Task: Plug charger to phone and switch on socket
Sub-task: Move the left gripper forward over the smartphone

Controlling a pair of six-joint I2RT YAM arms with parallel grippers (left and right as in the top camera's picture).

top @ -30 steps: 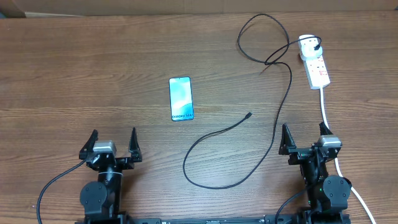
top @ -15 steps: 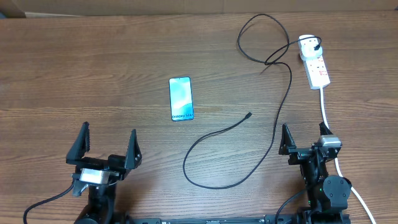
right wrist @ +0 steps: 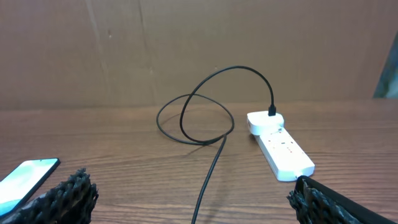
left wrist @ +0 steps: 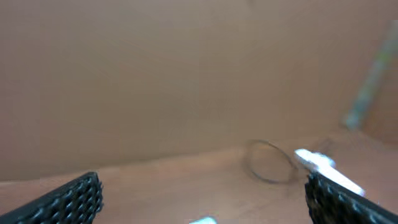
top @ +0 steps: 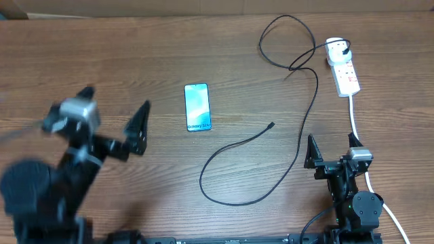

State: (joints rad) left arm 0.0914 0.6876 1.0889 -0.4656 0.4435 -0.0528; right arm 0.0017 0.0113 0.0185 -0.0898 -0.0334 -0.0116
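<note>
Overhead: left gripper blurred, fingers wide apart, empty, left of the phone. Right gripper low at the near edge, also apart. Charger lies loose on the surface, tip right of the phone, plug in the socket. Approach step, I'd judge. Next calls for pinching the tip and lining it up with the phone's lower edge.

Lit phone flat mid-table; looped black charger plugged into white socket
</note>
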